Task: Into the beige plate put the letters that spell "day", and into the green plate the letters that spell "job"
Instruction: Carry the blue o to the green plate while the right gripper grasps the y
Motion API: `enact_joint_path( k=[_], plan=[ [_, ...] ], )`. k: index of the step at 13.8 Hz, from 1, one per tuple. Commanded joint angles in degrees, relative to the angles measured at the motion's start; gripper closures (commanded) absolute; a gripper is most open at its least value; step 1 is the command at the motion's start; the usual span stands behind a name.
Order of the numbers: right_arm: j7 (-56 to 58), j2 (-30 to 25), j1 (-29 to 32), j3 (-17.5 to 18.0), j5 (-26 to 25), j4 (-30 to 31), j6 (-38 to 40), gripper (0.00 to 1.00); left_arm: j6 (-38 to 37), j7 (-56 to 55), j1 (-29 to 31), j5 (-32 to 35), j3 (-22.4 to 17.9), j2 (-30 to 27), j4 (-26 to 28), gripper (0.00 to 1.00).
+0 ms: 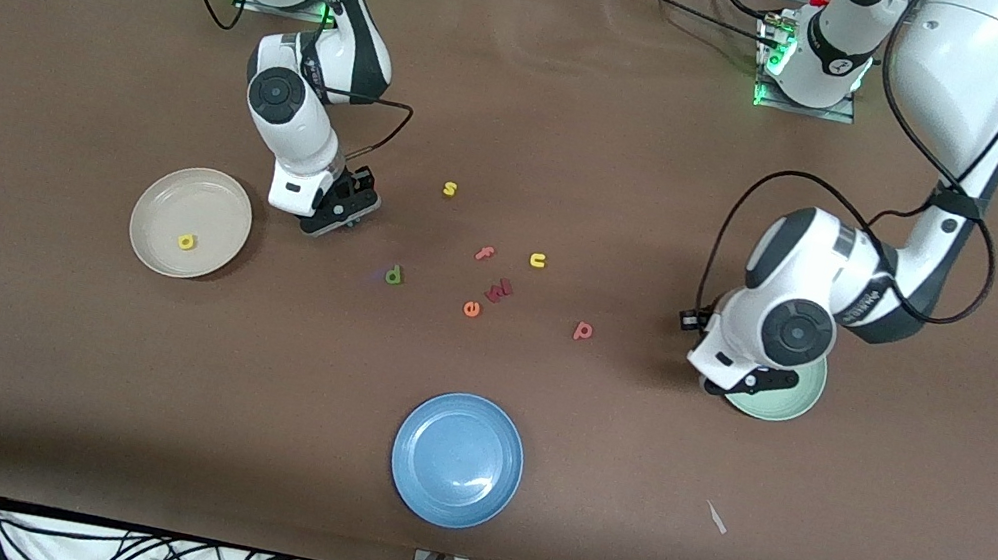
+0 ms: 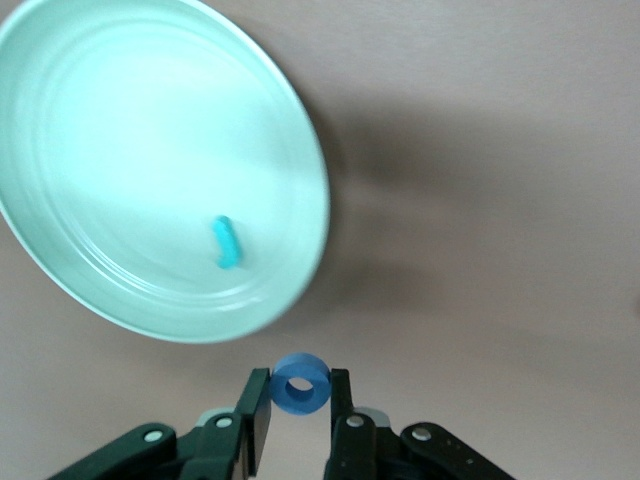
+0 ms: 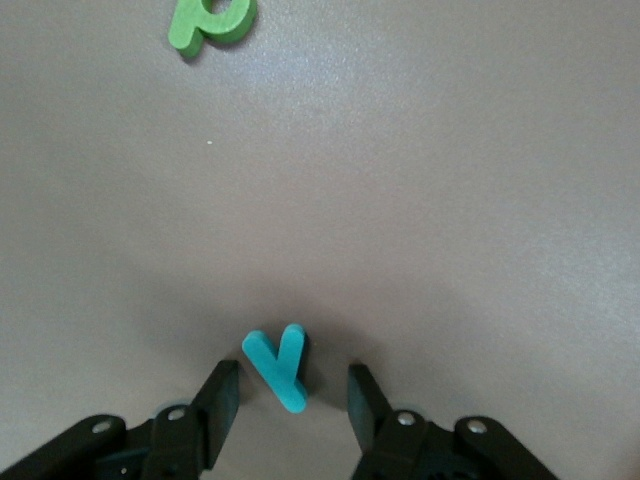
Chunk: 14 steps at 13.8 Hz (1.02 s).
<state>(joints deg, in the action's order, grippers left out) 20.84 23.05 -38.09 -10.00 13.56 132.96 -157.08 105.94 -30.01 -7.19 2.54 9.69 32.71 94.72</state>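
My work surface is a brown-covered table (image 1: 591, 93) with metal framing at its corners, a white ledge strung with black cables (image 1: 10, 533) along its near edge.

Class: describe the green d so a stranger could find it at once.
Start at the beige plate near the right arm's end of the table. The green d lies on the bare cloth between that plate and the cluster of reddish letters. It is the only green letter.
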Motion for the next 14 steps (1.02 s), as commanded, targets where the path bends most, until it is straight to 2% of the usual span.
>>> enact_joint_path(
  k=[1,3,6,9,11,12,13,14],
  plan=[
    [0.2,0.5,-0.5,0.2,0.3,0.2,-1.1,0.51,-1.4,10.5,4.5,1.4,0.4,-0.7,0.7,0.86],
    [0.1,0.5,-0.5,0.2,0.3,0.1,-1.1,0.51,-1.4,17.6,7.7,1.7,0.4,-0.5,0.6,0.86],
    [-0.1,0.5,-0.8,0.2,0.4,0.0,-1.1,0.51,-0.6,25.5,11.8,5.8,0.5,1.0,0.6,0.86],
    [-0.1,0.6,-0.8,0.2,0.5,-0.3,-1.1,0.53,5.1,26.6,12.6,5.8,0.4,5.2,1.2,0.86],
    [-0.1,0.6,-0.8,0.2,0.6,-0.4,-1.2,0.55,7.2,26.6,13.0,5.8,0.5,6.0,2.1,0.85],
    [-0.1,0.6,-0.8,0.2,0.5,-0.5,-1.2,0.57,8.6,26.6,13.0,5.8,0.5,6.2,2.8,0.79],
    [-0.2,0.9,-1.1,0.2,0.6,-0.6,-1.2,0.58,9.0,26.5,13.0,5.8,0.5,6.1,3.3,0.64],
    [-0.2,1.0,-1.1,0.2,0.6,-0.7,-1.2,0.61,8.8,26.1,13.0,5.8,0.5,6.0,3.3,0.2]
  ],
)
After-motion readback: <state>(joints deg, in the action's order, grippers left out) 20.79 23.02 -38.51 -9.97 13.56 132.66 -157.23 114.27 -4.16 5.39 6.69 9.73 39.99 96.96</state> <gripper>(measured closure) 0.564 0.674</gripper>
